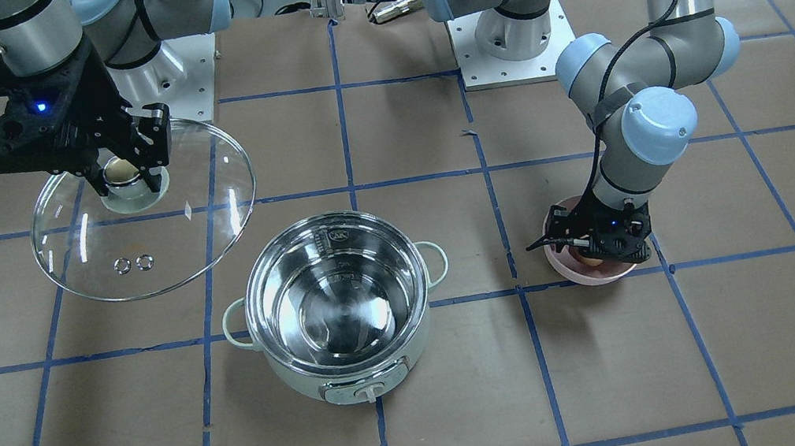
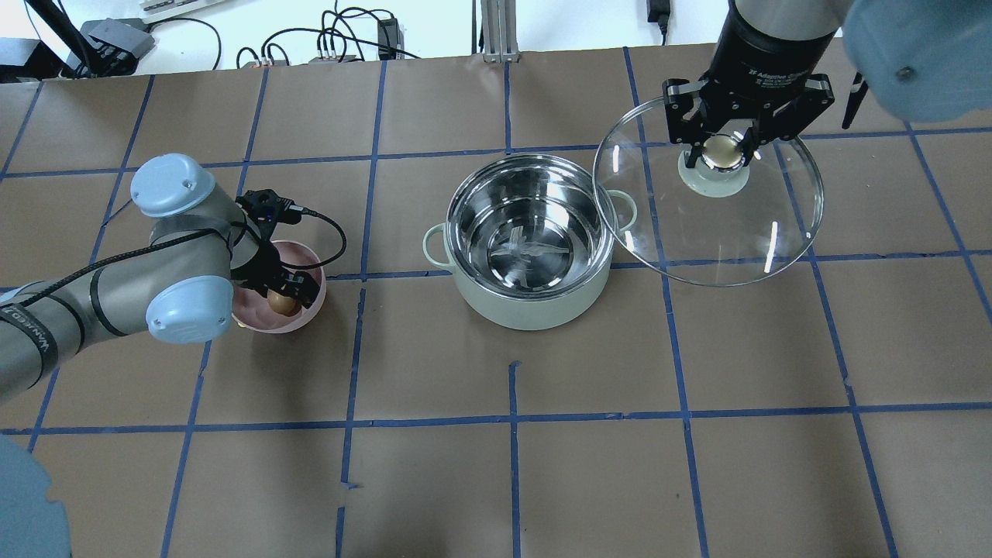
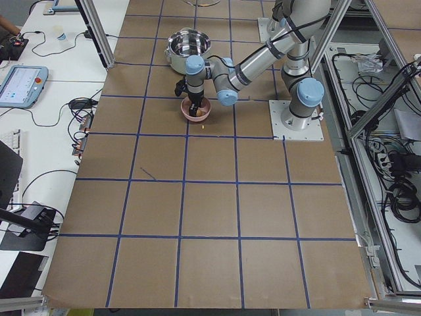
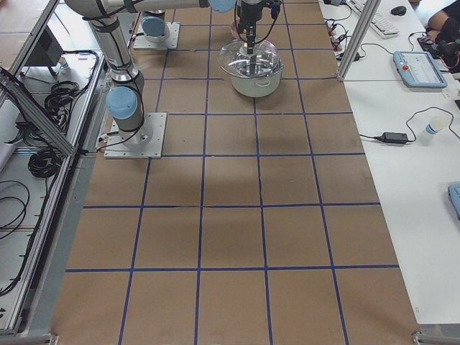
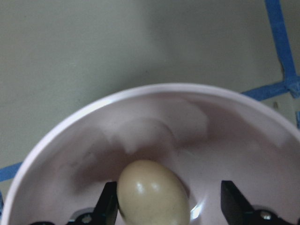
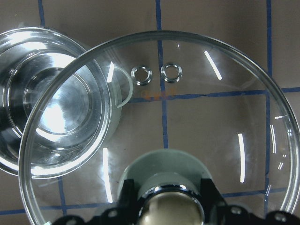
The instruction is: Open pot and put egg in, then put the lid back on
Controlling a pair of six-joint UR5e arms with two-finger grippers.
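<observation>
The pot (image 2: 527, 306) stands uncovered near the middle of the desk (image 2: 589, 480), its shiny steel inside in plain view and its dial (image 1: 370, 393) facing away from the robot. The lid (image 2: 728, 232) is off it and held in the air on the robot's right side of the pot. The right gripper (image 2: 725, 151) comes down from above with its fingers pinching the cream knob (image 6: 169, 211) at the lid's centre. Seen from overhead, the glass rim overlaps the pot's loop handle on that side, and the right wrist camera looks through the glass onto part of the pot's rim. The two metal vent rings (image 6: 141, 75) sit on the lid's half farther from the robot. The egg (image 5: 152, 192) lies in the pink bowl (image 2: 310, 263), which rests on the desk well apart from the pot, on the robot's left. The left gripper (image 2: 288, 293) reaches down into this bowl with its fingers (image 5: 108, 204) spread to either side of the egg. In the left wrist view one finger is touching or just beside the egg's shell, while the other stands apart from it with bare bowl between them. The egg rests on the bowl's bottom.
</observation>
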